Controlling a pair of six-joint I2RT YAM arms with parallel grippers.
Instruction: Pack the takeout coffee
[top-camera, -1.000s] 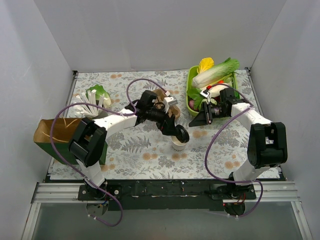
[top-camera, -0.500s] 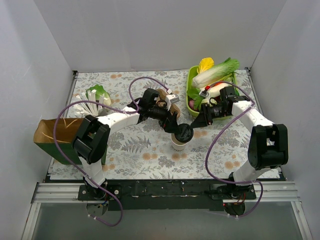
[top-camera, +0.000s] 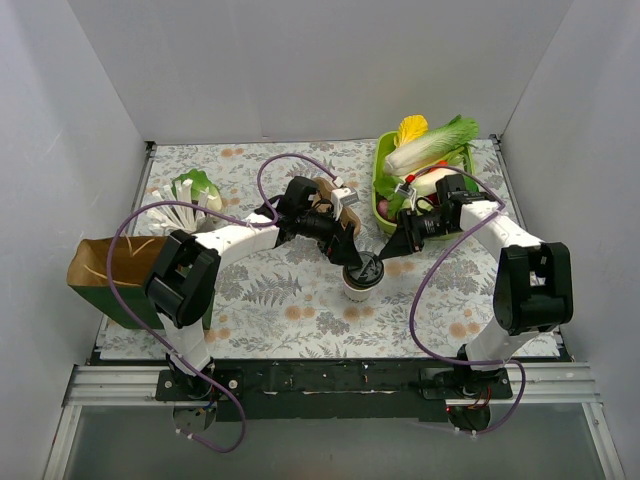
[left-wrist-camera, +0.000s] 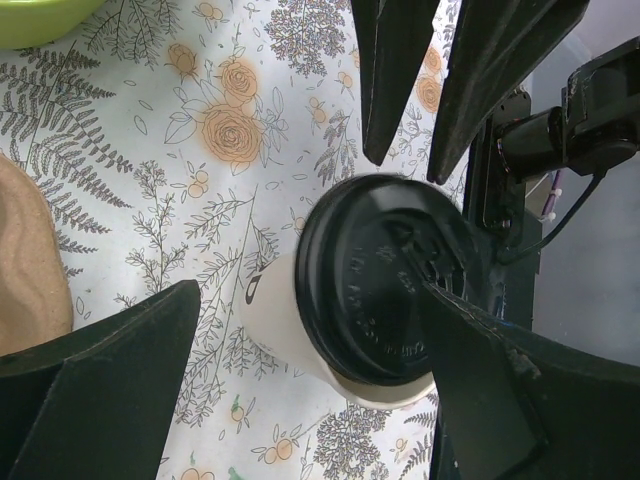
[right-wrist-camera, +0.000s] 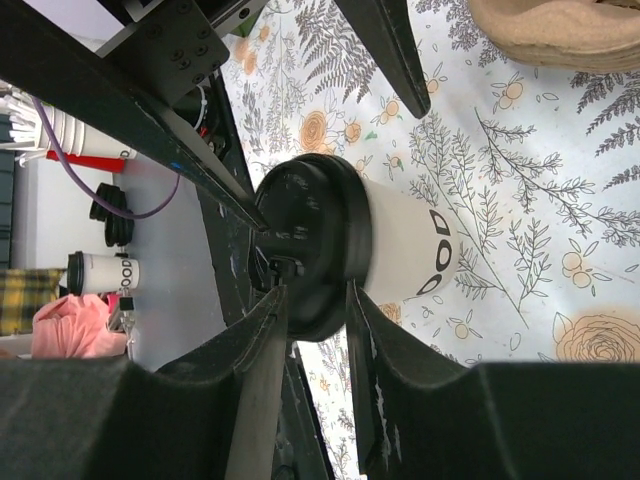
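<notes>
with the right gripper (top-camera: 385, 249) barely moved over the last second, the top view now has its tips at the black lid (top-camera: 364, 269), coming from 2 o'clock. the cup (top-camera: 357, 292) stands just 5 o'clock of table centre with the lid on top. the left gripper (top-camera: 349, 259) reaches in from 11 o'clock, same as before. this reads as the lid-seating step, with packing not started. the brown bag (top-camera: 105, 265) sits at 9 o'clock, well apart.

left wrist: the left jaws are spread wide either side of the cup, one finger clear of its wall, nothing gripped. the lid looks slightly off-centre; cannot tell if it is snapped down.

right wrist: the right fingers (right-wrist-camera: 262, 380) are narrowed around the lid rim at 6 o'clock; cannot tell if they pinch it. the cardboard carrier (right-wrist-camera: 560, 30) is at 1 o'clock.

surface: flat fern-and-rose print cloth (top-camera: 260, 300). room: plain white walls (top-camera: 300, 70) on three sides, utensil cup (top-camera: 182, 212) at 10 o'clock.
</notes>
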